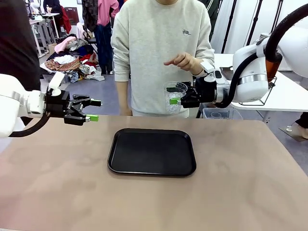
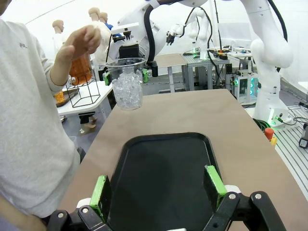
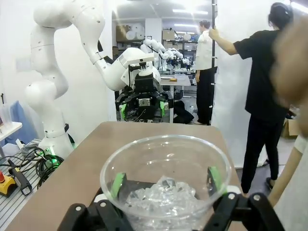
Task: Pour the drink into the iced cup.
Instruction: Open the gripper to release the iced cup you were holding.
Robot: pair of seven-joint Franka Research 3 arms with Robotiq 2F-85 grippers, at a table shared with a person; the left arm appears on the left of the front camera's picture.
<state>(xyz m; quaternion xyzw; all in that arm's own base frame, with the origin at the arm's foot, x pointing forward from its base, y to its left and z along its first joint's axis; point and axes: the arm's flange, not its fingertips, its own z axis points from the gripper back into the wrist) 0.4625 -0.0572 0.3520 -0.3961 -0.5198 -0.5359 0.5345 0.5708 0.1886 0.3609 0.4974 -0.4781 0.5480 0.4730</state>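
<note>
Clear plastic iced cup [image 1: 175, 97] upright, about half full of ice cubes [image 3: 166, 194], raised above the table's far edge, amber drink [image 2: 80, 69] in a jar on the side table behind

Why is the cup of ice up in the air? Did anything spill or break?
Nothing looks spilled or broken. The right gripper holds the iced cup upright above the table's far edge, the person's hand just above it. The black tray lies flat.
</note>
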